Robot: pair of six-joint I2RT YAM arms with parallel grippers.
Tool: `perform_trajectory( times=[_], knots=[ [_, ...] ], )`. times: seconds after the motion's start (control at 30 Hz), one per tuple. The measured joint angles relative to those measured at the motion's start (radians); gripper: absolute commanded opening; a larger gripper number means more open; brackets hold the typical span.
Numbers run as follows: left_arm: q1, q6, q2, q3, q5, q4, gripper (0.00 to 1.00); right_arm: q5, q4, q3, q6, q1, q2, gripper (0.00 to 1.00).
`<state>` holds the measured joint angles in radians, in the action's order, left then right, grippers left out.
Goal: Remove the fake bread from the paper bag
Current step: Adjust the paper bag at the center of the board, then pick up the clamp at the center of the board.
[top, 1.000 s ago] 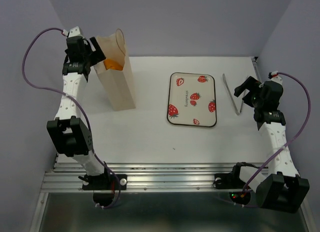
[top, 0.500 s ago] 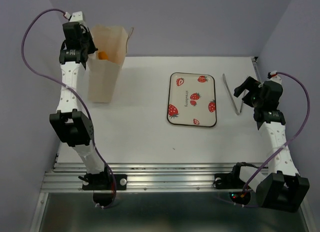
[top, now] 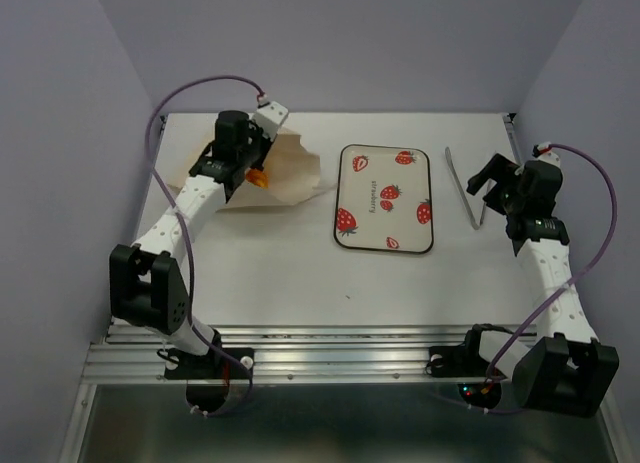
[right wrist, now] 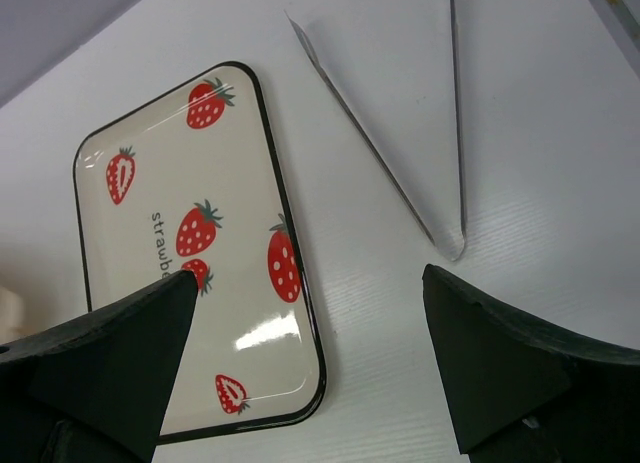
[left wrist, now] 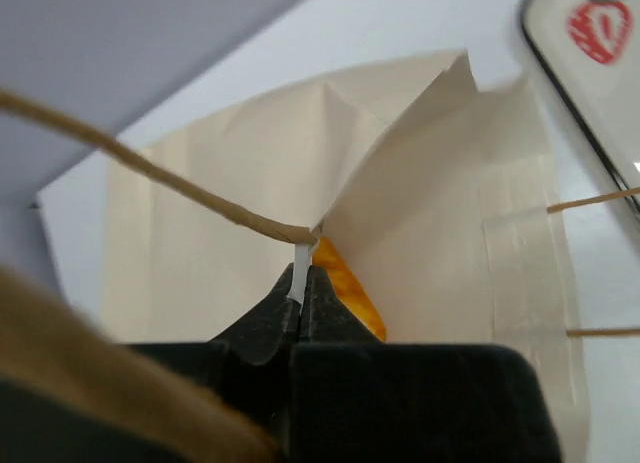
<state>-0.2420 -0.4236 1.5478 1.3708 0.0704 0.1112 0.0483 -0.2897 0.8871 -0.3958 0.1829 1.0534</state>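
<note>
The cream paper bag point(top: 290, 173) lies tipped on its side on the table, left of centre, with its mouth crumpled. My left gripper point(top: 248, 169) is shut on the bag's rim; in the left wrist view the jaws point(left wrist: 300, 281) pinch a thin paper edge beside a cord handle point(left wrist: 180, 188). A glossy orange piece of the fake bread point(top: 258, 178) shows at the bag's mouth, right beside the fingertips point(left wrist: 352, 288). The rest of the bread is hidden inside the bag point(left wrist: 440, 223). My right gripper point(top: 492, 180) stands open over bare table at the right, holding nothing point(right wrist: 310, 283).
A white strawberry-print tray point(top: 386, 198) lies flat at the middle of the table, right of the bag point(right wrist: 180, 233). Metal tongs point(top: 465, 188) lie between the tray and my right gripper point(right wrist: 440, 173). Purple walls close in the back and sides.
The left gripper closed on the bag's rim. It carried the bag from upright at the back left down and rightward, and the bag now lies on its side nearer the tray. The right arm stayed still.
</note>
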Motion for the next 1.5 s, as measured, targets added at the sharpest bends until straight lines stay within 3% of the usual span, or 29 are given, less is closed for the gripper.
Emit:
perform_trajectory(
  times=[0.17, 0.4, 0.67, 1.07, 1.5],
  knots=[
    [-0.098, -0.003, -0.066, -0.287, 0.055, -0.127, 0.0, -0.004, -0.012, 0.0, 0.0, 0.0, 0.02, 1.0],
    [-0.189, 0.034, -0.263, -0.482, -0.003, -0.267, 0.0, -0.009, -0.016, 0.0, -0.003, 0.0, 0.086, 1.0],
    [-0.308, -0.012, -0.363, -0.539, -0.105, -0.315, 0.0, -0.014, 0.016, 0.001, 0.092, 0.0, 0.182, 1.0],
    [-0.315, -0.086, -0.4, -0.594, -0.089, -0.314, 0.0, -0.07, 0.017, 0.082, 0.425, 0.0, 0.548, 1.0],
    [-0.32, -0.122, -0.486, -0.682, -0.037, -0.308, 0.0, -0.112, 0.013, 0.222, 0.497, 0.001, 0.699, 1.0]
  ],
)
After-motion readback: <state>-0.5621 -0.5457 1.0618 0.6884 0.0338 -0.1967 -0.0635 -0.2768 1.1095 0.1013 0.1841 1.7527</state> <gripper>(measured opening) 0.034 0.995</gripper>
